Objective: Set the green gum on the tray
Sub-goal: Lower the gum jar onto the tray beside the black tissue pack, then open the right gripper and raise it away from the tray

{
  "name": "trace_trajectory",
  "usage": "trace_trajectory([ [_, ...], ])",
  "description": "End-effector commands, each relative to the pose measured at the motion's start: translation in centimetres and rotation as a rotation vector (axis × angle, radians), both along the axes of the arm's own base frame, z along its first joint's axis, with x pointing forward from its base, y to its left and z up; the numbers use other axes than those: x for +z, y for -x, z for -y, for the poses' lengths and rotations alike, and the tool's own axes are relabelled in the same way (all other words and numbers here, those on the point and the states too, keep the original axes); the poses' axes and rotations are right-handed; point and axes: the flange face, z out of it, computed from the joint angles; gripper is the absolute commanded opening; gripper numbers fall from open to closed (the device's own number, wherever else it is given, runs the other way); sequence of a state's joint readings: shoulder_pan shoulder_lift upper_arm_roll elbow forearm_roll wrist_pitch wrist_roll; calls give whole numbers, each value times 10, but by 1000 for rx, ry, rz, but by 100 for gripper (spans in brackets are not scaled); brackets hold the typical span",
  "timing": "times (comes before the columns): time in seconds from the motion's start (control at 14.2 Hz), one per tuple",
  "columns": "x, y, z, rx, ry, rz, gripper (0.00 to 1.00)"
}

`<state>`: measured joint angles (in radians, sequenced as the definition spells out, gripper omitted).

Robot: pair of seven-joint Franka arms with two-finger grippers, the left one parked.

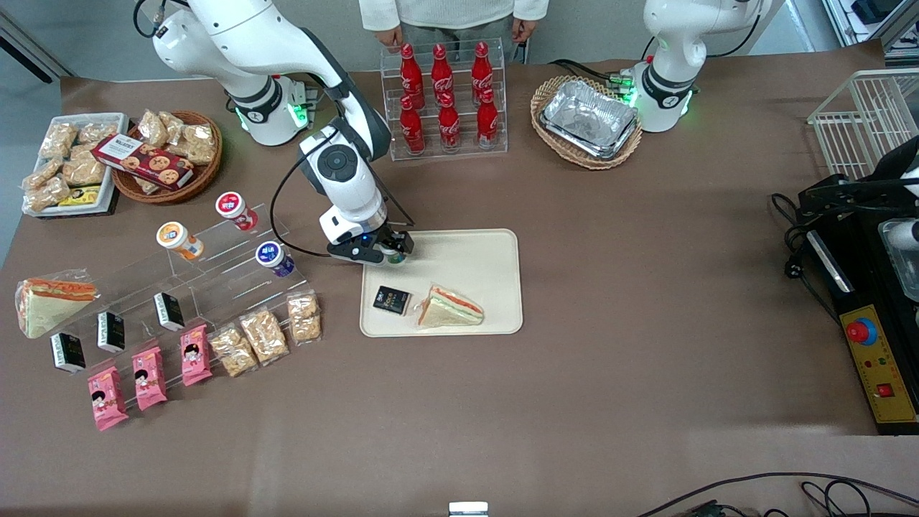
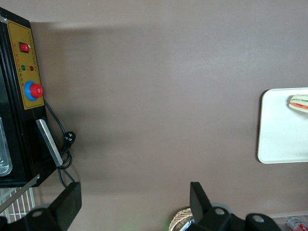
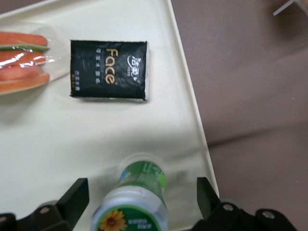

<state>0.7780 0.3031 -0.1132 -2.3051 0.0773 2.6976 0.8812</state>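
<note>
I see the gripper [image 3: 139, 197] over the tray [image 1: 495, 248], fingers spread wide either side of the green gum [image 3: 134, 202], which seems to stand on the tray's corner close to the rim, bare tray between it and the black packet [image 3: 109, 70].

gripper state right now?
Right pincer: open, straddling the green gum, which stands on the tray, fingers clear of it.

table [image 1: 610, 373]: brown cloth cover | floor [image 1: 29, 43]: grey | light: even, soft shadows
</note>
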Motion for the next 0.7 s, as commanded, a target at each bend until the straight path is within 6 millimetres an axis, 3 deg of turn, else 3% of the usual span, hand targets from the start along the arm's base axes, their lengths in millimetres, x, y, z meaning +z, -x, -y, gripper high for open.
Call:
trace_trajectory([
  [0.0,34,-9,6,9,-14,1,100],
  [0.21,85,-26,23,38,-1,-41,100],
  [0.35,126,-33,19,51,2,-73,100],
  [0.63,241,-53,2,76,23,-138,100],
])
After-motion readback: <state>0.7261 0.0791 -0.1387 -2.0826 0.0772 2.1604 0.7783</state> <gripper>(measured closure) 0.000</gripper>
